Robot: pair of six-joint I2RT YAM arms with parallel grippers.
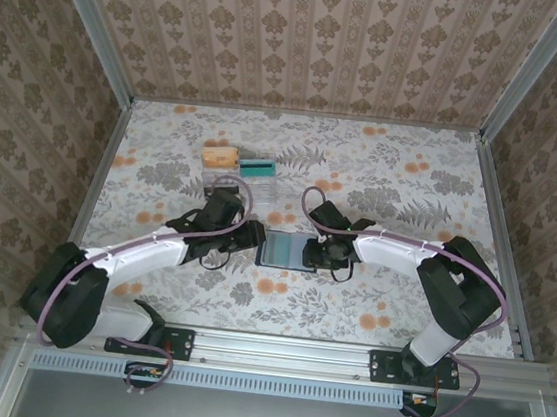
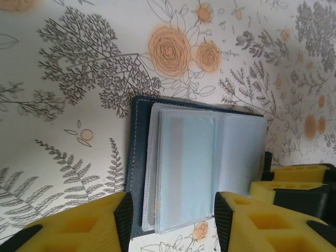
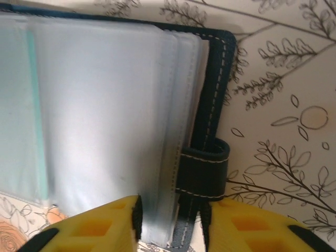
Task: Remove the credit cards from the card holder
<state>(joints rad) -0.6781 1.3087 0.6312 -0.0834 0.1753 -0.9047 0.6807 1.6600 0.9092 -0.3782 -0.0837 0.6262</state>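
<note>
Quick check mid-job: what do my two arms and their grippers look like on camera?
The left arm and right arm both have white links joined by bulky black joints. A mauve cable loops along each. The left gripper and right gripper carry blocky yellow fingers with recessed pockets and thin black pads.

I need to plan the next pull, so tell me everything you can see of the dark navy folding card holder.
The dark navy folding card holder lies open and flat on the flower-patterned table. Its leather-like cover has pale stitching and a strap loop on one edge. Greyish see-through pockets are stacked inside; the edge of a teal card shows through one. The right gripper straddles the edge by the loop; whether it grips is unclear.
</note>
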